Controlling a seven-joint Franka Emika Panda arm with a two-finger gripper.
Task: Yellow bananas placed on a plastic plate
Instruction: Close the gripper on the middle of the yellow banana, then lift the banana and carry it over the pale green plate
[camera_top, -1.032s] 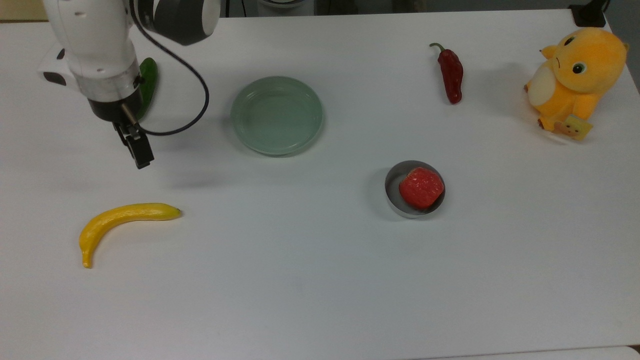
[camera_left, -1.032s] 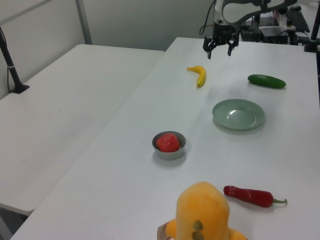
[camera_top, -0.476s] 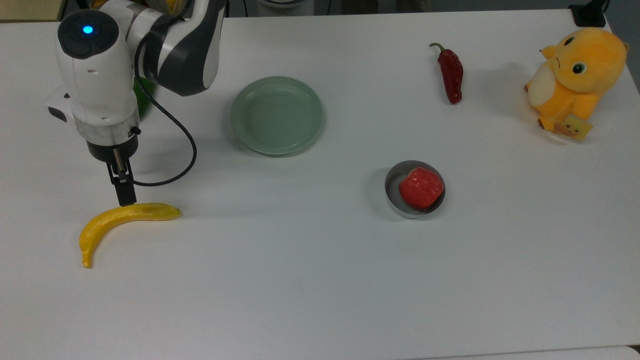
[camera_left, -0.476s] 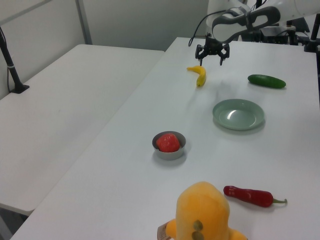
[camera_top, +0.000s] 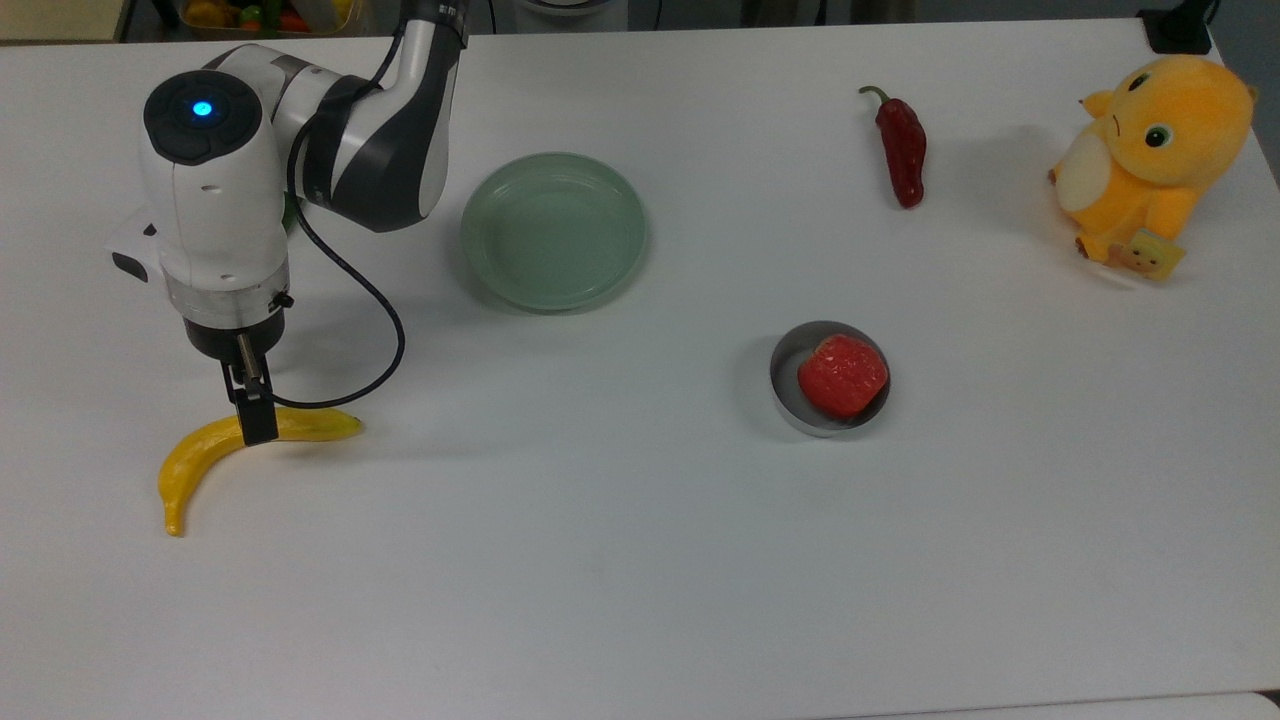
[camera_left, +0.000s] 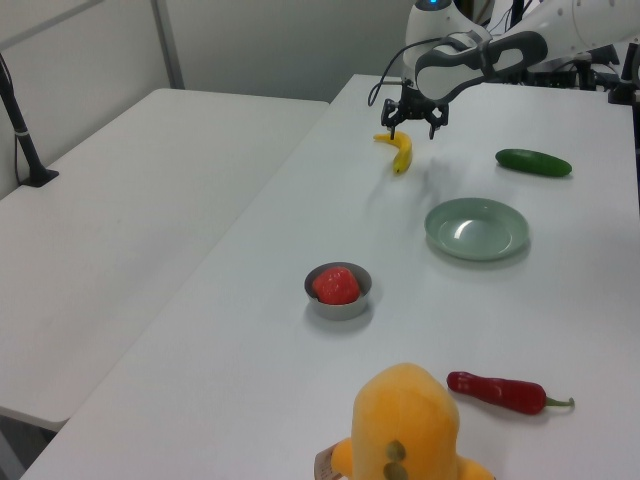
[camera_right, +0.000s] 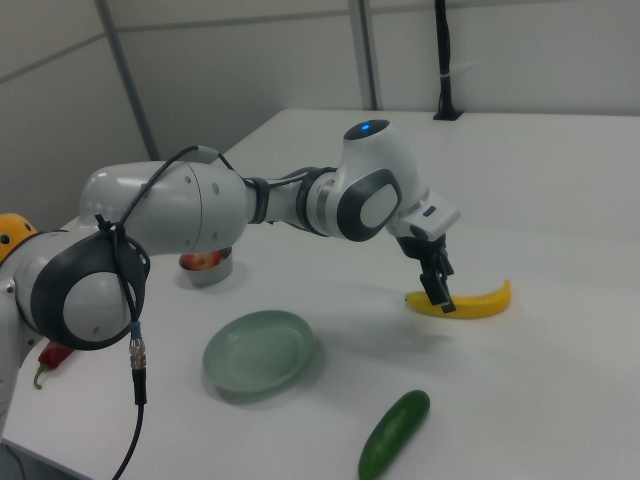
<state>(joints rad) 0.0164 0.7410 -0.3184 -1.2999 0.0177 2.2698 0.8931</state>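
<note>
Now | jaws (camera_top: 257, 428) open, above banana (camera_top: 215, 447) mid-body (on table) | plate (camera_top: 553, 230) well apart

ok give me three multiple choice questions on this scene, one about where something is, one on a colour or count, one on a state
1. In the top view, where is the gripper?
A. over the plastic plate
B. at the yellow banana
C. beside the plush toy

2. What colour is the pepper?
A. red
B. purple
C. white

3. What is in the plastic plate now?
A. the banana
B. the cucumber
C. nothing

Answers:
1. B: the gripper sits low at the yellow banana, near the middle of its length, toward the top view's left edge.
2. A: it lies dark red on the white table, with a thin stem.
3. C: the pale green dish shows a bare inside, the banana lies on the table, and the cucumber lies apart from it in the left view.
</note>
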